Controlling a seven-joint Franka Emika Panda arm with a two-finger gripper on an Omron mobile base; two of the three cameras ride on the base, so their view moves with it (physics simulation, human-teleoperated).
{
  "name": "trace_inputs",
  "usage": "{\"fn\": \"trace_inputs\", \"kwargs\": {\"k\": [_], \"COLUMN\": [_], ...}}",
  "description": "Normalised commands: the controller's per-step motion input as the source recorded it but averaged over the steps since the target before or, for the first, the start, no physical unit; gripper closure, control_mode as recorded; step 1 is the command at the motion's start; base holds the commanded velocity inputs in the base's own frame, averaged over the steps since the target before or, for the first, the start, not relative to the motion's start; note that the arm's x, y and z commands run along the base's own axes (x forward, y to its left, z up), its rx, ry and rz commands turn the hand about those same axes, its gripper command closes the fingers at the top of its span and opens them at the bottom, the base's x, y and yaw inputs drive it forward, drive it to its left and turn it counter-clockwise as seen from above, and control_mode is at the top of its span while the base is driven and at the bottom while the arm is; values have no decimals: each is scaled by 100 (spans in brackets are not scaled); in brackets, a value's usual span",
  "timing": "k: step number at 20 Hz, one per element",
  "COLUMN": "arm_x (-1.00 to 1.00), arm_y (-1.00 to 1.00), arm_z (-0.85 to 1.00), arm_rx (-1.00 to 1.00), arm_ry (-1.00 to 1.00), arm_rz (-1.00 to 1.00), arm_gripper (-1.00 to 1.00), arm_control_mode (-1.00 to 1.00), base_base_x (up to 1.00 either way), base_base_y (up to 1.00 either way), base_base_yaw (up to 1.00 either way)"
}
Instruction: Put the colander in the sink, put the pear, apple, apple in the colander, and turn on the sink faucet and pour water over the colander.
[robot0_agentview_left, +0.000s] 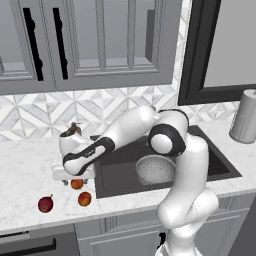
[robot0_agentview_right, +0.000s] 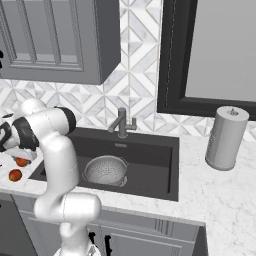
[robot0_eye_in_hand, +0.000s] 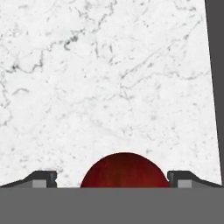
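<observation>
Tool (robot0_eye_in_hand: 112, 179) agape — astride apple (robot0_eye_in_hand: 124, 170)

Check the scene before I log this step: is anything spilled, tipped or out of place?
Nothing stands out. The colander sits upright in the sink, the pear and both apples lie on the counter left of it, and the gripper has its jaws open either side of one apple.

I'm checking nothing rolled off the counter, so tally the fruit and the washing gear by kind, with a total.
Apples: 2, one under the open gripper, one nearer the counter's front edge
Pear: 1, on the counter
Colander: 1, in the sink
Sink faucet: 1
Total: 5
</observation>
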Motion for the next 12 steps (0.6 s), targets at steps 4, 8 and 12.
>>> {"fn": "trace_inputs", "kwargs": {"k": [4,8,12], "arm_x": [1,0,-5], "arm_y": [-1,-7,-23], "arm_z": [-27,-19,-16], "arm_rx": [0,0,0], "arm_ry": [0,0,1], "arm_rz": [0,0,0], "arm_gripper": [-100,100,100], "arm_control_mode": [-100,-100,-100], "base_base_x": [0,0,0], "base_base_y": [0,0,0], "base_base_yaw": [0,0,0]}}
